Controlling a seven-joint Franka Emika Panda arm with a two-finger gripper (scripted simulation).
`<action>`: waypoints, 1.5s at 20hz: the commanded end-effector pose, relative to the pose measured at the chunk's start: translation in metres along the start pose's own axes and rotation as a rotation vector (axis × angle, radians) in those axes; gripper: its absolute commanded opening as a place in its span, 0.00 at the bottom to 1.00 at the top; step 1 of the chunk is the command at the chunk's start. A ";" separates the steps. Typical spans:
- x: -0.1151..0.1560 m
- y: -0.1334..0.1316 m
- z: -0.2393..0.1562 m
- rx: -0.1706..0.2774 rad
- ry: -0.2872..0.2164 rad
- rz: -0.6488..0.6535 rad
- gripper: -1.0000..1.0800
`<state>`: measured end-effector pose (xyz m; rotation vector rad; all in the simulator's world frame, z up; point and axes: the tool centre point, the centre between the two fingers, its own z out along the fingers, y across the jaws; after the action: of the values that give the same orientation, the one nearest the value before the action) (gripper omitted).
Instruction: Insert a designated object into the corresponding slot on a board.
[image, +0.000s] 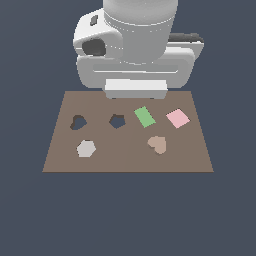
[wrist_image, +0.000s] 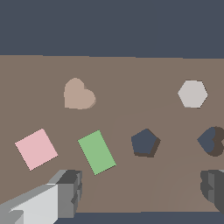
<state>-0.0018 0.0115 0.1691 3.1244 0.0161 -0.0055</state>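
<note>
The tan-pink heart piece (image: 157, 144) lies flat on the brown board (image: 125, 160), toward the exterior view's right and near the front edge. It also shows in the wrist view (wrist_image: 78, 94). The dark heart-shaped slot (image: 78, 122) is at the exterior view's left and is empty; it shows in the wrist view (wrist_image: 212, 141) too. My gripper (image: 135, 90) hangs above the board's far edge, well above and apart from the heart. In the wrist view the gripper (wrist_image: 140, 192) is open and empty, with its fingers (wrist_image: 65, 192) spread wide.
A dark pentagon hole (image: 117, 121) sits beside the heart slot. A light grey hexagon piece (image: 86, 148) lies in front of the slot. A green rectangle (image: 144, 116) and a pink square (image: 178, 118) lie behind the heart piece. Around the board is dark blue floor.
</note>
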 end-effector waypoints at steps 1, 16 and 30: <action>0.000 0.000 0.000 0.000 0.000 0.000 0.96; 0.012 -0.001 0.012 0.002 0.002 -0.155 0.96; 0.045 -0.013 0.048 0.006 0.007 -0.607 0.96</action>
<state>0.0390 0.0218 0.1258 3.0119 0.8565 -0.0025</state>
